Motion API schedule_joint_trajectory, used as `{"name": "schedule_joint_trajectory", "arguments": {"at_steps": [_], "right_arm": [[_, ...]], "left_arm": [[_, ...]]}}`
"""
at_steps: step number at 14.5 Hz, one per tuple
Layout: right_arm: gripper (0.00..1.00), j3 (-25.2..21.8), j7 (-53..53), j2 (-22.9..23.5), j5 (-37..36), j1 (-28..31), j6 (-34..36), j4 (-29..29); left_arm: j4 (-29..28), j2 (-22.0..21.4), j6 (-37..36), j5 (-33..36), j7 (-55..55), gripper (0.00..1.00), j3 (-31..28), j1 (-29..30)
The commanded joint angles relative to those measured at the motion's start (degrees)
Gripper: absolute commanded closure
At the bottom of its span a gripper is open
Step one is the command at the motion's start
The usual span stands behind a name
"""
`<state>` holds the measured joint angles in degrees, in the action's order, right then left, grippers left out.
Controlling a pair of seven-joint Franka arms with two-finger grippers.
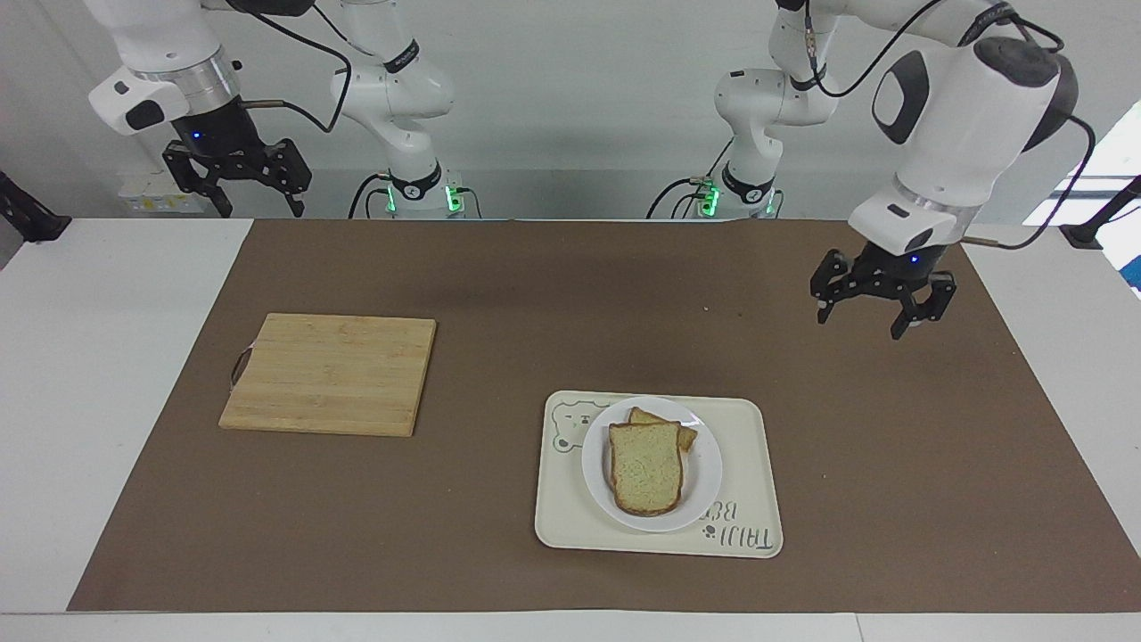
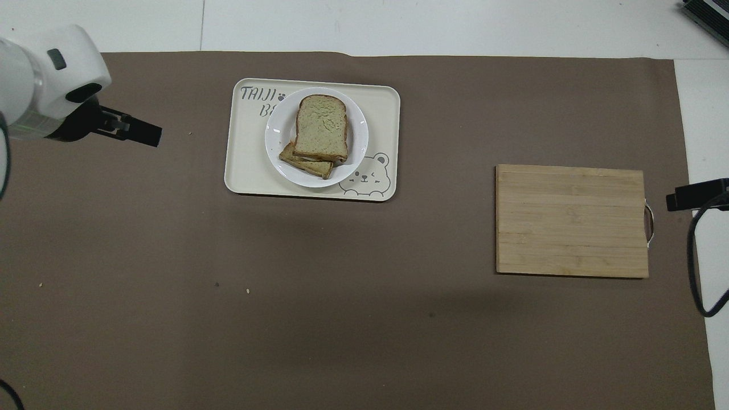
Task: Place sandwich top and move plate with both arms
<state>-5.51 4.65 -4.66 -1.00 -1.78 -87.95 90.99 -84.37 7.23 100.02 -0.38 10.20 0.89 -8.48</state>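
The sandwich top (image 1: pixel 645 466) (image 2: pixel 322 126), a pale bread slice, lies on a darker toast slice (image 1: pixel 686 436) (image 2: pixel 304 165) on the white plate (image 1: pixel 710 471) (image 2: pixel 360 136). The plate sits on a cream tray (image 1: pixel 756 499) (image 2: pixel 245 168). My left gripper (image 1: pixel 858 325) (image 2: pixel 145 132) hangs open and empty in the air over the brown mat, off the tray toward the left arm's end of the table. My right gripper (image 1: pixel 258 212) waits open and empty, raised at the right arm's end; only its tip (image 2: pixel 696 195) shows in the overhead view.
A wooden cutting board (image 1: pixel 328 373) (image 2: pixel 571 220) lies on the brown mat (image 1: pixel 535 303) toward the right arm's end. Bare mat lies between board and tray. A few crumbs dot the mat.
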Motion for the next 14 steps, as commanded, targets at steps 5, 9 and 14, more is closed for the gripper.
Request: {"name": "schedule_joint_trajectory", "arguments": {"at_steps": [5, 9, 14], "right_arm": [[0.0, 0.2, 1.2, -1.1, -0.3, 0.2, -0.5, 1.3], [0.0, 0.2, 1.2, -1.1, -0.3, 0.2, -0.5, 1.3], [0.0, 0.2, 1.2, -1.1, -0.3, 0.2, -0.6, 1.3]], "left_arm": [[5.0, -9.9, -19.6, 1.3, -0.3, 0.0, -0.5, 2.7], [4.9, -10.4, -23.5, 0.7, -0.2, 0.0, -1.0, 4.4], [5.1, -10.2, -26.5, 0.9, -0.4, 0.0, -0.6, 5.1]]}}
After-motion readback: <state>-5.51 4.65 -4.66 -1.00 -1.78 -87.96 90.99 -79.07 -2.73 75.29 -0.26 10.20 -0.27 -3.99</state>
